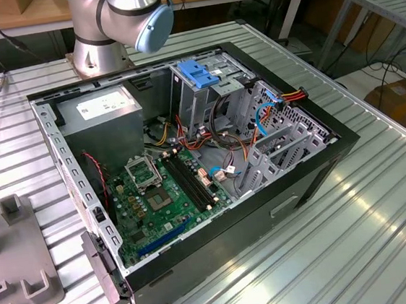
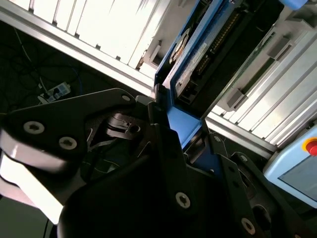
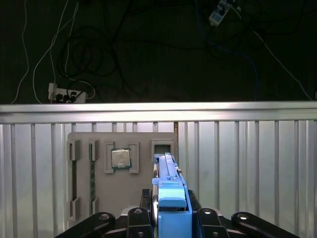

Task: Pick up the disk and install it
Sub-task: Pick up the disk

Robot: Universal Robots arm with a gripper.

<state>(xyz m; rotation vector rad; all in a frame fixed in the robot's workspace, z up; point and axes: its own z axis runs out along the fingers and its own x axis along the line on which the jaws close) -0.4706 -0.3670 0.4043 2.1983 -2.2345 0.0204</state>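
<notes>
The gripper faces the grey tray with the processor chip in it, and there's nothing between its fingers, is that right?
Not quite. In the first wrist view the gripper does face the grey tray with the processor chip in it, but it is not empty: it is shut on the disk, seen edge-on with its blue rail.

arm (image 1: 112, 16): silver-grey | joint cap (image 1: 155, 28): light blue | hand (image 3: 170, 210): black links, silver screws (image 2: 183, 199)
</notes>
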